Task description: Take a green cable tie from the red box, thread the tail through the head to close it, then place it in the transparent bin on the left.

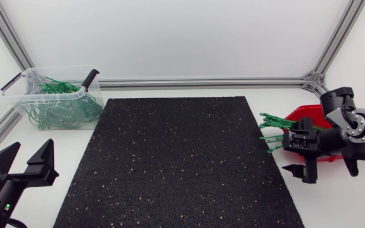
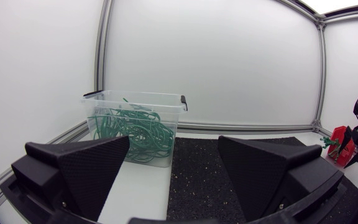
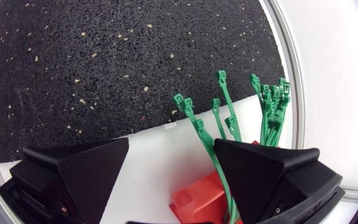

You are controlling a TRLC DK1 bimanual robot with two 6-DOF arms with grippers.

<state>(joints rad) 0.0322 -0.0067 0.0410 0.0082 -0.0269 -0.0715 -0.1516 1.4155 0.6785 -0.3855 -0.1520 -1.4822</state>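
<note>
Two grippers spread wide, holding nothing: left gripper [image 1: 29, 155] at lower left, right gripper [image 1: 300, 168] at right edge beside red box [image 1: 310, 114] (green cable ties [image 1: 272, 130] fanning toward black mat [image 1: 176, 158]); transparent bin [image 1: 18, 95] upper left.

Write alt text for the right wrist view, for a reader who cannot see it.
The right tool, open and holding nothing, hovers over green cable ties that fan out of the red box under it. Their heads point toward a speckled black mat ahead, which lies on the white table.
</note>
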